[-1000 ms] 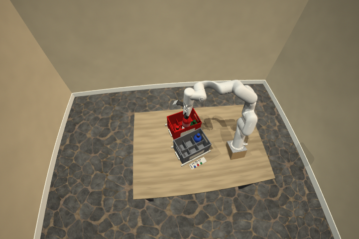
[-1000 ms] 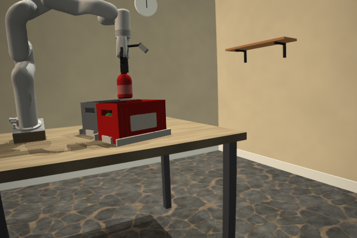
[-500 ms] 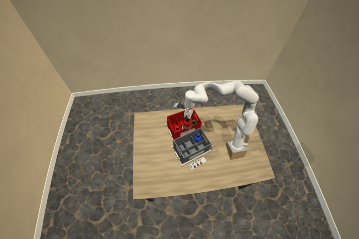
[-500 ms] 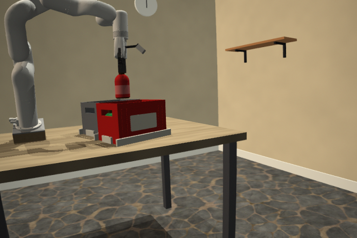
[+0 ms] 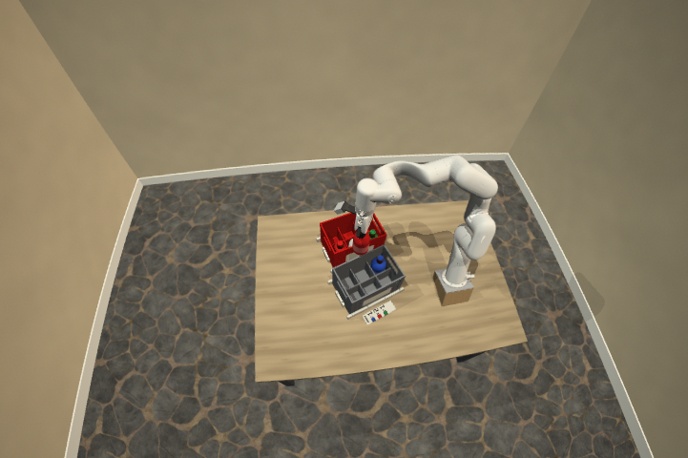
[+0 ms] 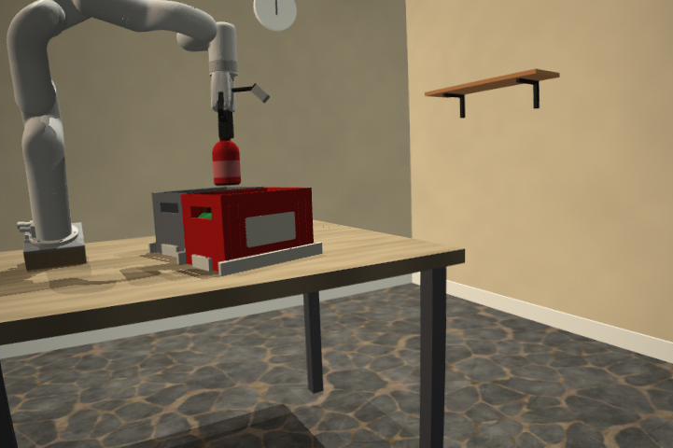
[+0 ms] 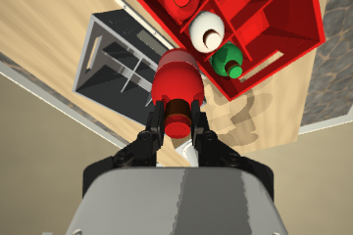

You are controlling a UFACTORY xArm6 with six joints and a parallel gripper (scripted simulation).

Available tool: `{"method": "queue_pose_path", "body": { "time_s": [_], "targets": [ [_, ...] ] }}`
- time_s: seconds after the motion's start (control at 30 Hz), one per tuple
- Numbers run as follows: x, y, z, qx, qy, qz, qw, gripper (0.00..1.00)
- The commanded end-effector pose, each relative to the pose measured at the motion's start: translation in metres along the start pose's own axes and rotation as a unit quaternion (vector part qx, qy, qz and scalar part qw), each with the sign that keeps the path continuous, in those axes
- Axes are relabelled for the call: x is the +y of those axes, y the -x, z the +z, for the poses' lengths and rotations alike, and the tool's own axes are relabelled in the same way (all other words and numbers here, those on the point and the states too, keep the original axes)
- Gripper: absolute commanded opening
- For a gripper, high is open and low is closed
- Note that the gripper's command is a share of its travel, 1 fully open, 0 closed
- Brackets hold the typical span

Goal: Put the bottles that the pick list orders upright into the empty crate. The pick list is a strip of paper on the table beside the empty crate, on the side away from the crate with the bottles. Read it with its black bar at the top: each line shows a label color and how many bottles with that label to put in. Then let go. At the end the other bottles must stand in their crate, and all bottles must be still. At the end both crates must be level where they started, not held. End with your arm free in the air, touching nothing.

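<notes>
My gripper (image 7: pixel 177 110) is shut on the neck of a red bottle (image 7: pixel 177 87) and holds it upright in the air, just above the crate rims (image 6: pixel 226 162). The red bottle (image 5: pixel 360 243) hangs over the border between the red crate (image 5: pixel 352 230) and the grey crate (image 5: pixel 367 279). The grey crate holds a blue bottle (image 5: pixel 378 263) in a corner cell. The red crate holds a green bottle (image 7: pixel 226 61), a white bottle (image 7: pixel 207 30) and another red bottle (image 7: pixel 183 6). The pick list (image 5: pixel 379 312) lies on the table beside the grey crate, on its near side.
The arm's base (image 5: pixel 452 287) stands on a block to the right of the crates. Grey stop rails (image 6: pixel 271 258) edge the crates on the table. A wall shelf (image 6: pixel 491 82) hangs far to the right.
</notes>
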State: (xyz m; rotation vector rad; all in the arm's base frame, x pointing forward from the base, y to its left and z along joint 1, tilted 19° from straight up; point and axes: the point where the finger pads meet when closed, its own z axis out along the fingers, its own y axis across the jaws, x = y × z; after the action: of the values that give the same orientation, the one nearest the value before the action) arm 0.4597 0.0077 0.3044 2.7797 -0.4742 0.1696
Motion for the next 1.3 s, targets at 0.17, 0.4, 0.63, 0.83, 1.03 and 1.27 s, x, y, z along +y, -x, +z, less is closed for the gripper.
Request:
{"method": "queue_pose_path", "body": {
  "time_s": [0.17, 0.4, 0.63, 0.83, 1.03, 1.27],
  "targets": [
    [-0.016, 0.011, -0.002, 0.002, -0.001, 0.0, 1.0, 0.0],
    [-0.024, 0.017, -0.002, 0.002, -0.001, 0.0, 1.0, 0.0],
    [-0.035, 0.025, -0.002, 0.002, -0.001, 0.0, 1.0, 0.0],
    [-0.043, 0.031, -0.002, 0.002, -0.001, 0.0, 1.0, 0.0],
    [-0.051, 0.037, -0.002, 0.002, -0.001, 0.0, 1.0, 0.0],
    [-0.064, 0.047, -0.002, 0.002, -0.001, 0.0, 1.0, 0.0]
  ]
}}
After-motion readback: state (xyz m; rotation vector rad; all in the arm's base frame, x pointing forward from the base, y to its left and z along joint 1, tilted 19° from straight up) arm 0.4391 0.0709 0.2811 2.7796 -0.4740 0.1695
